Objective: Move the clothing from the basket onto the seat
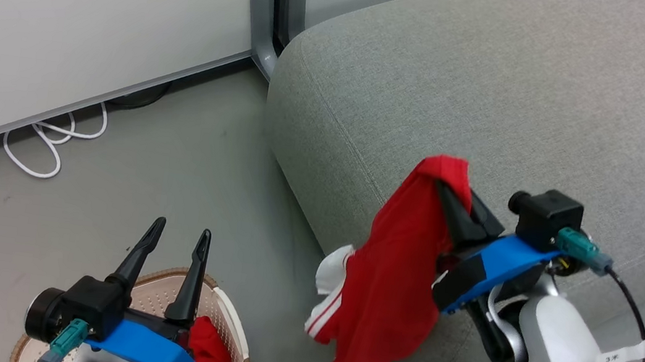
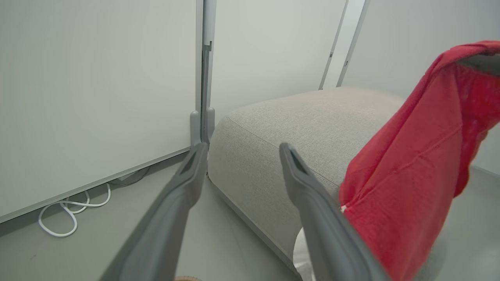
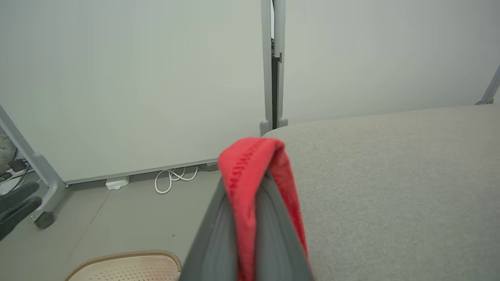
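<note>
The grey floor [image 1: 175,161] meets white wall panels [image 1: 70,17], and a white cable [image 3: 172,175] lies at their base. The right gripper [image 1: 445,188] is clamped on a red garment [image 1: 391,277], which hangs before the near corner of the seat [image 1: 496,92]. The left gripper [image 1: 182,230] stands spread and empty above the basket [image 1: 151,302], which holds the second garment [image 1: 208,340].
</note>
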You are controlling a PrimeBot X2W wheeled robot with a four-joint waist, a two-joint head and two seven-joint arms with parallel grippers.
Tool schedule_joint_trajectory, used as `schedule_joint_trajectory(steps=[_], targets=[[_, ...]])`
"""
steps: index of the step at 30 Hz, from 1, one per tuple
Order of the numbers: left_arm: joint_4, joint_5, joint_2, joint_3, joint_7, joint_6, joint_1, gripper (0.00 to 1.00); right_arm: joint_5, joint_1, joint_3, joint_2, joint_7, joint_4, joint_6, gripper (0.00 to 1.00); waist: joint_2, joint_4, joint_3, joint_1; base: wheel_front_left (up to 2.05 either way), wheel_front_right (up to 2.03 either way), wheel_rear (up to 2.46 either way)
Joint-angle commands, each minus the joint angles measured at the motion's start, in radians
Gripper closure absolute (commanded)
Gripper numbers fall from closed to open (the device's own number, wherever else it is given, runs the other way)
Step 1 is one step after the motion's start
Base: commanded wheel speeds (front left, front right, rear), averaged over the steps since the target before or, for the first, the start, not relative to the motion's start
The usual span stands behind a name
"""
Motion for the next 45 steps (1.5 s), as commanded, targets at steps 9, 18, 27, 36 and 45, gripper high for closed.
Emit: schedule_joint_trajectory(steps=[9, 18, 27, 36, 45], targets=[[-0.069, 0.02, 0.057, -0.026, -0.005, -0.008, -0.075, 0.0, 0.014, -0.277, -0.118, -0.035, 0.013, -0.024, 0.0, 1.0, 0.0, 0.046, 0.14, 0.0, 0.0, 0.0, 0.0], [-0.214, 0.034, 0.143, 0.002, 0.023, -0.008, -0.17, 0.0, -0.04, -0.655, -0.349, -0.171, 0.059, -0.029, 0.0, 1.0, 0.0, 0.075, 0.389, 0.0, 0.0, 0.0, 0.0], [-0.346, 0.049, 0.176, 0.004, 0.059, -0.003, -0.225, 0.0, -0.119, -0.869, -0.564, -0.253, 0.023, 0.06, 0.0, 1.0, 0.0, 0.095, 0.545, 0.0, 0.0, 0.0, 0.0], [-0.427, 0.058, 0.199, -0.005, 0.085, -0.003, -0.269, 0.0, -0.165, -0.868, -0.667, -0.25, -0.021, 0.251, 0.0, 1.0, 0.0, 0.133, 0.641, 0.0, 0.0, 0.0, 0.0], [-0.435, 0.067, 0.207, -0.022, 0.093, 0.001, -0.272, 0.0, -0.221, -0.813, -0.727, -0.221, -0.056, 0.494, 0.0, 1.0, 0.0, 0.164, 0.665, 0.0, 0.0, 0.0, 0.0]])
